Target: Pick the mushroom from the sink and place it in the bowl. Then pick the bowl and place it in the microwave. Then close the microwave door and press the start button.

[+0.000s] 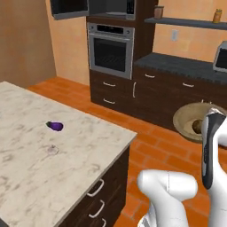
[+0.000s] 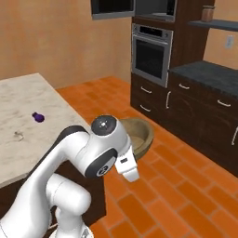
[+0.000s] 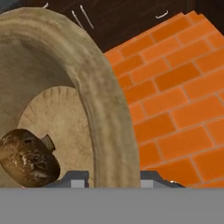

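Your gripper (image 3: pixel 113 177) is clamped on the bowl (image 3: pixel 94 87) rim, one fingertip each side of the wall. Mushroom (image 3: pixel 27 156) sits inside, on the pale floor. You hold the bowl above orange brick flooring (image 1: pixel 150 146), apparently clear of the marble island (image 1: pixel 40 164). An eggplant (image 1: pixel 55 126) lies there. Microwave (image 1: pixel 111 8) sits above the oven (image 1: pixel 111 50).

**Marble bench and what lies on it**

The pale marble bench (image 1: pixel 66 177) fills the lower left of the left base view. A small purple eggplant (image 1: pixel 55 126) lies on it toward the middle left. Just below it sits a small clear object (image 1: pixel 52 150), too faint to identify.
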